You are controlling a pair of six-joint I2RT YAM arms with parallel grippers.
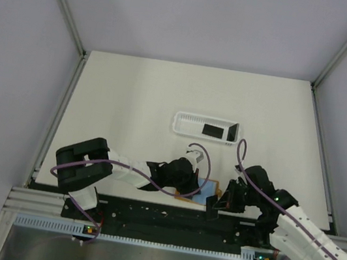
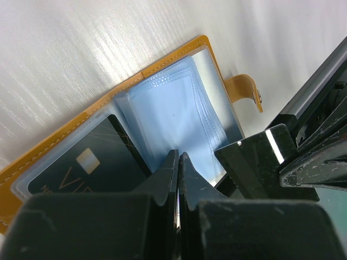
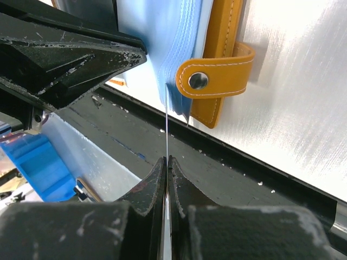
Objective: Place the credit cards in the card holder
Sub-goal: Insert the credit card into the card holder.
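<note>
card holder open on surface, near edge | right fingers pinch credit card at sleeves | left fingers closed, empty, on sleeves | card likely light, stiff, slick: hold short end

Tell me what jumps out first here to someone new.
An open orange-tan stitched card holder with pale blue plastic sleeves lies at the table's near edge, one dark card already pocketed. The shut left hand sits at the sleeves while the right hand pinches a thin black card edge-on at their edge. Farther back, a long white slotted plastic tray holds two more dark cards.
</note>
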